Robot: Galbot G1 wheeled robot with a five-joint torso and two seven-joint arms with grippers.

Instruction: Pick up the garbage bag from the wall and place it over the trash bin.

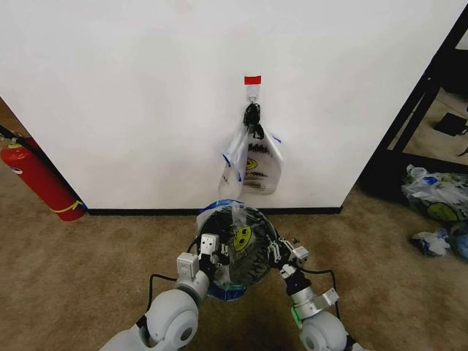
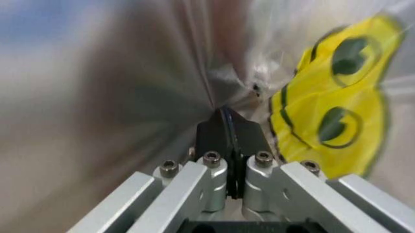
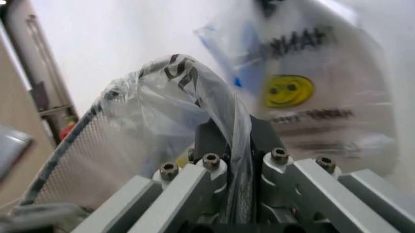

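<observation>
Tools both pinch the bag (image 1: 241, 241) over the bin (image 1: 241, 274): left tool (image 1: 216, 257) clamps plastic inside the rim beside the smiley, right tool at the rim's three o'clock. Spare bags (image 1: 252, 162) hang on the wall (image 1: 131, 95) at twelve.

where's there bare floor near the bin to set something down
Bare carpet lies between the fire extinguisher and the trash bin, and right of the bin toward the stuffed bags. It is crowded at the bin, where left gripper and right gripper pinch the garbage bag.
</observation>
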